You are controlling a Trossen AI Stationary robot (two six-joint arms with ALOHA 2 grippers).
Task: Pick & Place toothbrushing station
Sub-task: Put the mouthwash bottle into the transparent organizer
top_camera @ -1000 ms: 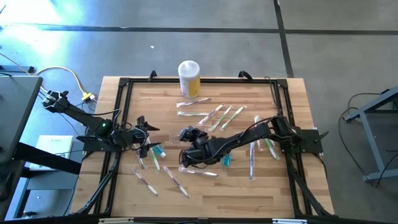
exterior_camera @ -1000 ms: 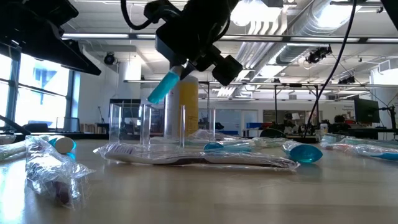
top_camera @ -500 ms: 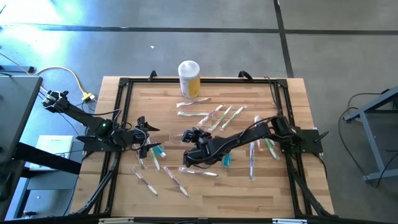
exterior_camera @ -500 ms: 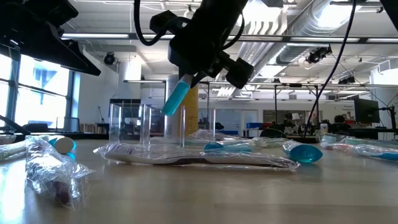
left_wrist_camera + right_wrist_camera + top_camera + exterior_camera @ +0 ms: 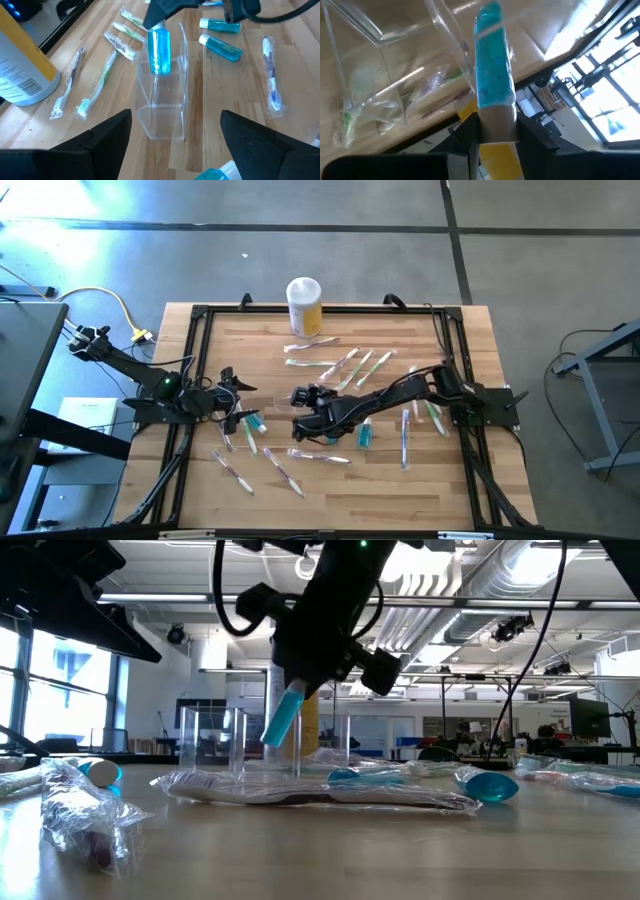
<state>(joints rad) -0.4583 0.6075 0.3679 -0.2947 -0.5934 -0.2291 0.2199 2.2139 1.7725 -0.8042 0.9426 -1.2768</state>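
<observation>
The toothbrushing station (image 5: 167,100), a clear open-topped plastic container, stands upright near the middle of the desk (image 5: 330,495), just beyond the left claw (image 5: 175,145), whose fingers stand wide apart around nothing. It looks light, rigid and slick, with thin walls that could crack or skate on the wood, so a gentle pinch over one upper wall edge seems the safest hold. The right claw (image 5: 300,675) hovers over its open top, clamped on a blue tube (image 5: 282,715) that hangs tilted, tip down at the rim. I count one station, one white-lidded yellow jar (image 5: 304,307) and at least three more blue tubes; the wrapped toothbrushes scattered about number roughly a dozen.
</observation>
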